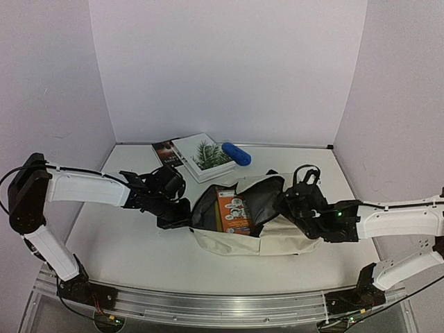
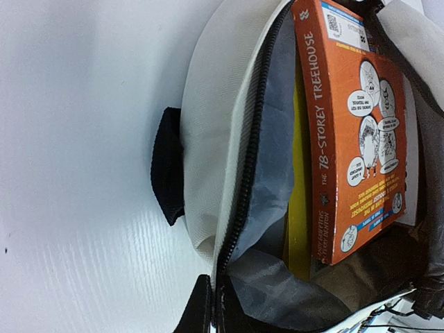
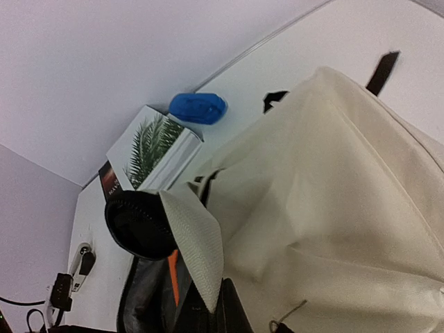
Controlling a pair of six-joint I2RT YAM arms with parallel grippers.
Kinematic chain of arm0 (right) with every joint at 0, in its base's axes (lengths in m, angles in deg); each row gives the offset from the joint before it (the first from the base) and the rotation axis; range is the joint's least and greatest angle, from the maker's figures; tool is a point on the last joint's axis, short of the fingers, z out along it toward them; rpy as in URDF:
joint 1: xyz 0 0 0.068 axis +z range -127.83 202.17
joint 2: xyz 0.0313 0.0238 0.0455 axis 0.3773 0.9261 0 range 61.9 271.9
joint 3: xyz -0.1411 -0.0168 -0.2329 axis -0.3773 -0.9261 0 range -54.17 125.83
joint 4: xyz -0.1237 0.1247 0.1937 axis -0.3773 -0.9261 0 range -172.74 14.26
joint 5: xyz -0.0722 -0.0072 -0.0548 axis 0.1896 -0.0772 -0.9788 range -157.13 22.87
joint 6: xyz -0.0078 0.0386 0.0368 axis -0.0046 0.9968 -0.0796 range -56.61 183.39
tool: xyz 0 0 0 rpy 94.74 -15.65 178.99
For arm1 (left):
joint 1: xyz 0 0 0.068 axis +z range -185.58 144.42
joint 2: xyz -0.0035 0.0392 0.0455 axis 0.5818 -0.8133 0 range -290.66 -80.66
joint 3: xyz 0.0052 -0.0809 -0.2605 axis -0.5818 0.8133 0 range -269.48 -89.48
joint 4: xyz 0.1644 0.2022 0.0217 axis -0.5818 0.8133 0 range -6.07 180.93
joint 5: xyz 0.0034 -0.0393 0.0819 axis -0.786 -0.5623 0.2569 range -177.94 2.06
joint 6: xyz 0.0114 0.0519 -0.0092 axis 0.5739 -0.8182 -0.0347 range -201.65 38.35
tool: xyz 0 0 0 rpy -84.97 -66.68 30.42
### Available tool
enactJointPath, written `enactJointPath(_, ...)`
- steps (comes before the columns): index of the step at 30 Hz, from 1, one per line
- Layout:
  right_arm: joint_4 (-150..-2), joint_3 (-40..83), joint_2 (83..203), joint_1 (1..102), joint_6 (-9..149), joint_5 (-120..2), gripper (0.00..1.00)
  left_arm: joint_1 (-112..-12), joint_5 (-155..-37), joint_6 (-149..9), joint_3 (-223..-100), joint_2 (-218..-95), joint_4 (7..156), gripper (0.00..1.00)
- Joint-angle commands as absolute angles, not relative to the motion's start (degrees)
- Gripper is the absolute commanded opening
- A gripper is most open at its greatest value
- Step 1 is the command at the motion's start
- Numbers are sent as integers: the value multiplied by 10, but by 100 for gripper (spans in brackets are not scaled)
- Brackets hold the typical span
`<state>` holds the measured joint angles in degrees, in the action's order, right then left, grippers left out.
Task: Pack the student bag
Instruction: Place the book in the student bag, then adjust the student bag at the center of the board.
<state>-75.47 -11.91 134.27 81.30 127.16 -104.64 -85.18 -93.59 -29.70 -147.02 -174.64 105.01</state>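
The student bag (image 1: 277, 239) lies open in the middle of the table, cream outside with dark grey lining. An orange book (image 1: 232, 214) stands inside it, next to a yellow one (image 2: 300, 208). My left gripper (image 1: 182, 211) is shut on the bag's left rim, and the left wrist view shows the zipper edge (image 2: 239, 208) pinched in the left gripper (image 2: 216, 302). My right gripper (image 1: 286, 202) is shut on the bag's upper flap. In the right wrist view, the right gripper (image 3: 220, 305) holds a corner of cream fabric (image 3: 198, 243).
Behind the bag lie a white book with a palm picture (image 1: 203, 155), a dark book (image 1: 166, 151) and a blue oblong case (image 1: 236, 153). A black strap loop (image 2: 168, 166) sticks out of the bag's side. White walls close in the table on three sides.
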Motion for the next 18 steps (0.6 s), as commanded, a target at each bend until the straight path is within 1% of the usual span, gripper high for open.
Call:
enactJointPath(1,-813,-163,1364,813,1407,-977,0,-849,-926,-241,-1424,-1693,1083,0)
enactJointPath(3,-815,-177,1368,813,1429,-956,0,-849,-927,-230,-1409,-1678,1078,0)
enactJointPath(4,-816,-179,1368,813,1431,-951,3,-849,-927,-228,-1404,-1671,1075,0)
enactJointPath(6,-817,-176,1360,813,1416,-954,14,-849,-923,-227,-1398,-1656,1073,0)
enactJointPath(7,-818,-172,1355,813,1398,-960,21,-849,-919,-230,-1400,-1651,1074,2)
enactJointPath(8,-820,-166,1348,813,1384,-965,30,-849,-916,-236,-1404,-1646,1078,6)
enactJointPath(10,-842,-155,1330,813,1351,-985,48,-849,-907,-247,-1414,-1637,1088,16)
enactJointPath(11,-856,-150,1320,813,1341,-995,56,-849,-902,-253,-1421,-1633,1096,23)
enactJointPath(14,-880,-145,1286,813,1301,-1017,71,-845,-893,-268,-1439,-1622,1111,44)
enactJointPath(15,-880,-145,1269,813,1280,-1019,78,-841,-892,-270,-1444,-1619,1119,50)
enactJointPath(16,-880,-144,1257,813,1263,-1019,84,-836,-894,-274,-1450,-1617,1125,55)
enactJointPath(18,-880,-135,1233,813,1215,-1020,94,-826,-899,-283,-1458,-1613,1133,61)
